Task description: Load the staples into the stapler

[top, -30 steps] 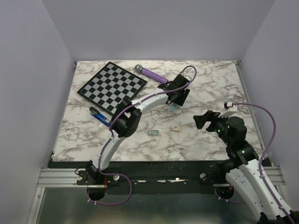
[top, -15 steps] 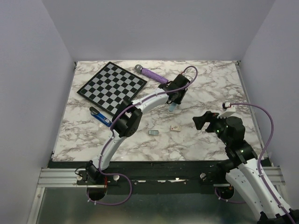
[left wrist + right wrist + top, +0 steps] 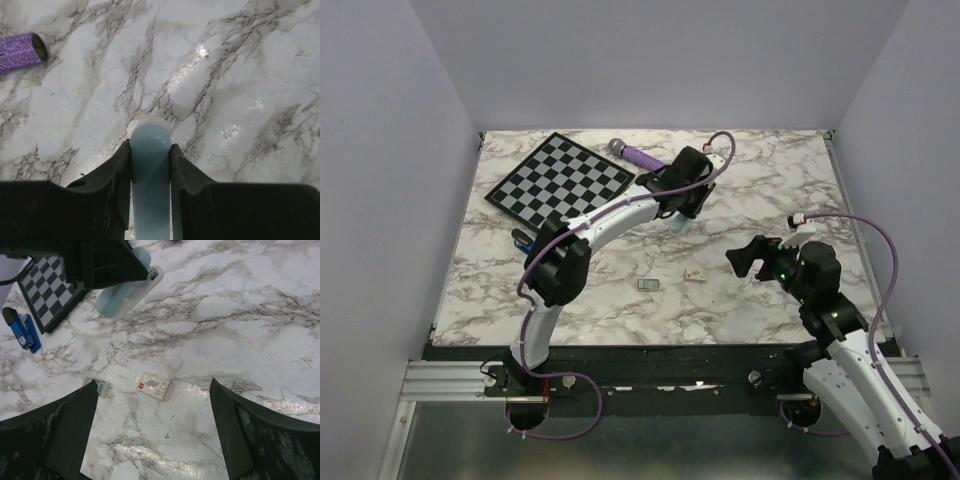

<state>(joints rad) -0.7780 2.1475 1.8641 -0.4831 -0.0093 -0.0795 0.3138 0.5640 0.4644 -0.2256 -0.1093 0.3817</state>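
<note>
The left gripper (image 3: 150, 152) is in the upper middle of the overhead view, above the marble table (image 3: 780, 170). Its two fingers (image 3: 114, 175) are clenched on a pale blue bar (image 3: 150, 142), one at each side, and both touch it. The rounded end of the bar sticks out a little past the fingertips. This end does not touch the table. Just to the upper left of this gripper lies a purple microphone (image 3: 640, 156). It is beside the right corner of a chessboard (image 3: 560, 180), which takes the upper left part of the table.

The right gripper (image 3: 742, 258) is at the middle right of the overhead view. Its fingers (image 3: 75, 425) are spread wide and there is nothing between them. In the right wrist view a small white box (image 3: 155, 386) with a red mark is seen between the two fingers, lying on the table beneath. A short grey block of staples (image 3: 98, 387) lies near the box on its left, not touching it.

The stapler (image 3: 20, 330) lies on the table at the left edge of the right wrist view, just left of the near corner of the chessboard. It is dark blue with a black end. It is well apart from both grippers, and in the overhead view the elbow of the left arm hides part of it.
</note>
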